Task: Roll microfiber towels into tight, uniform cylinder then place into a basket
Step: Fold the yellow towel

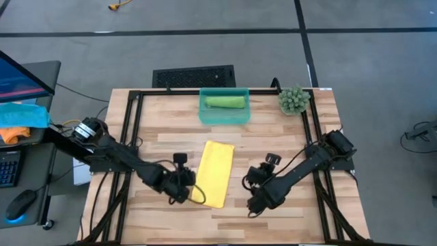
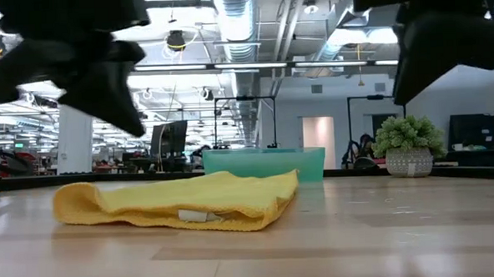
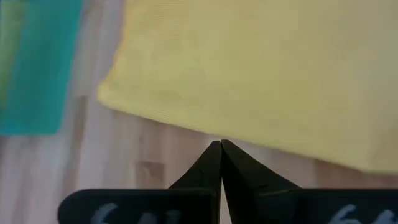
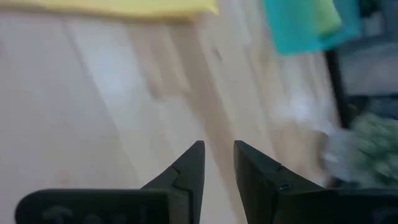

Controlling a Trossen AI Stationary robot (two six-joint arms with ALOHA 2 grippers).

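Observation:
The bright yellow towel (image 1: 215, 172) lies folded flat in several layers on the table's middle; in the low view (image 2: 183, 201) a white label shows at its near edge. The light green towel (image 1: 225, 102) lies rolled in the teal basket (image 1: 205, 115) at the far edge. My left gripper (image 1: 187, 193) is shut and hangs beside the middle of the towel's left long side, its tips (image 3: 221, 146) just short of the towel's edge (image 3: 186, 127). My right gripper (image 1: 254, 191) is narrowly open (image 4: 219, 149) above bare wood to the right of the towel.
A small potted plant (image 1: 295, 100) stands at the far right beside the basket. A black grille panel (image 1: 194, 76) lies on the floor beyond the far edge. Blue (image 1: 24, 115) and orange (image 1: 10, 134) cloths lie on a desk left of the table.

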